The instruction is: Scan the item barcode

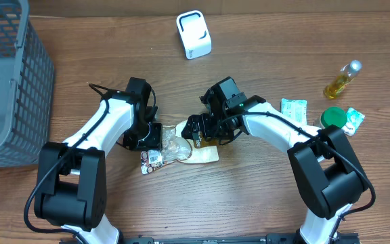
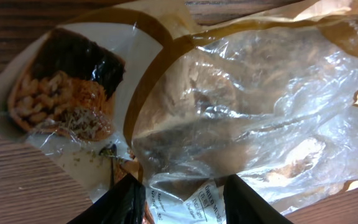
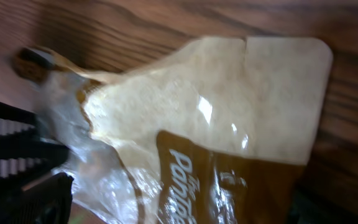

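Fingers of the left gripper are set astride an edge of the packet; clamping cannot be told. The right gripper is spread wide over it, at the middle of the bench. Light, limp and slippery, it is judged best pinched at a seam.

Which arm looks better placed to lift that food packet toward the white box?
Left, probably: the left gripper straddles an edge of the packet, while the right gripper hangs open above it.

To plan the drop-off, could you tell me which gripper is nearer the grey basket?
Left. The left gripper holds the snack bag mid-table, right of the grey basket; the right gripper sits over the bag, farther right.
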Tool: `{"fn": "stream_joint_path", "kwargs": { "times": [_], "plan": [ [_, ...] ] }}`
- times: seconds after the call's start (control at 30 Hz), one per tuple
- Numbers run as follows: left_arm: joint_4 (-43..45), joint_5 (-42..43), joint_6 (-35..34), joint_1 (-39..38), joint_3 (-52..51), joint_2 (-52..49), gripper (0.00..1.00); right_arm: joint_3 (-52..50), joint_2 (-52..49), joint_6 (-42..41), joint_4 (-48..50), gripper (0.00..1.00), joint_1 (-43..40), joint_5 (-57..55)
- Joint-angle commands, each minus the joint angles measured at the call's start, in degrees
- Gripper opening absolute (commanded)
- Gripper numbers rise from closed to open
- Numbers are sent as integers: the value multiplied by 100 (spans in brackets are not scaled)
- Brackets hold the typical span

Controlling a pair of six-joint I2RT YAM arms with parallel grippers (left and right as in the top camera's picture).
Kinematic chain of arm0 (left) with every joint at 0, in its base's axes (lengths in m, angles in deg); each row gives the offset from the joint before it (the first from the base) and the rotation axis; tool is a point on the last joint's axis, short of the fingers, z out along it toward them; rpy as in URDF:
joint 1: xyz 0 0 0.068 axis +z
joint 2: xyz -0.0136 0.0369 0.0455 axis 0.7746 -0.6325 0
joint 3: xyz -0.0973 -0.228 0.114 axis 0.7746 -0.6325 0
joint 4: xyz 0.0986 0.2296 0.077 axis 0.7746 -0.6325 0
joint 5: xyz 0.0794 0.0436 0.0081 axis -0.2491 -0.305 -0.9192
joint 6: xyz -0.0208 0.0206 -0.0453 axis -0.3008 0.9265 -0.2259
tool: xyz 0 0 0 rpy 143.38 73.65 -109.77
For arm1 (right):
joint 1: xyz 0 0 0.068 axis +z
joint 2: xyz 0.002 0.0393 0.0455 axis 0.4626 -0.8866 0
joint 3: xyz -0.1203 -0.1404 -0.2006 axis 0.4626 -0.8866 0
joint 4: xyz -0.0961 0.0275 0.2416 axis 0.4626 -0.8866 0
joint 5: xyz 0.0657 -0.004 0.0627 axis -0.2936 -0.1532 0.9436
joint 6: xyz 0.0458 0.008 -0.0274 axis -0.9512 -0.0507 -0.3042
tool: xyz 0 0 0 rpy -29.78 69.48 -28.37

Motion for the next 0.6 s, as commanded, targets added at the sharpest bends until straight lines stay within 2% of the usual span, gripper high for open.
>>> {"fn": "stream_joint_path", "kwargs": {
  "times": [0.0,0.1,0.37,0.57],
  "plan": [
    [85,-407,-190,39,-286,-50,42,-378,-55,-286,372,99,0,601],
    [98,-560,-258,37,-348,-50,42,-448,-55,-372,605,96,2,855],
    [120,-549,-258,37,-352,-50,41,-527,-55,-693,938,88,173,555],
    [142,-546,-256,37,-352,-50,38,-527,-55,-693,1314,76,511,557]
  ]
}}
